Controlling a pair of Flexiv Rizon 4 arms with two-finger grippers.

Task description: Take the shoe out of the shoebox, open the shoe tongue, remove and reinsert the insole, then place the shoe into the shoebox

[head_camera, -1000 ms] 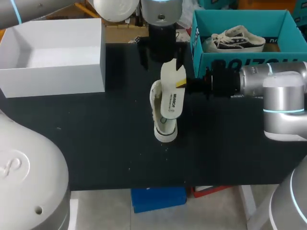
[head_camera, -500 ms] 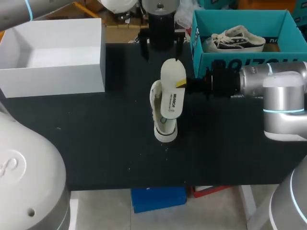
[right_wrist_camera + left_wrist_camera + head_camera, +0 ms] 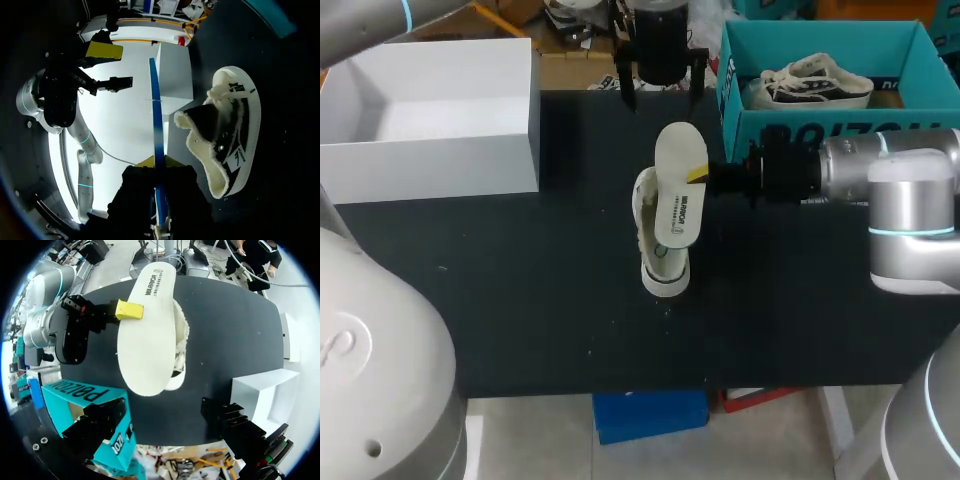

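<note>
Step in hand: insole is out, reinsertion comes next. Right gripper [image 3: 698,175] is clamped on the edge of the white insole [image 3: 680,195], holding it over the shoe [image 3: 655,262]. Can't tell if the insole's lower end touches the shoe. The shoe sits mid-table, between the white box [image 3: 470,150] and the teal shoebox [image 3: 800,125]. Left gripper [image 3: 660,92] is released and empty, hanging beyond the shoe by the table's far edge. My read of the next move: angle the insole's end into the shoe opening and slide it in. The left should probably come down to steady the shoe or hold the tongue back.
</note>
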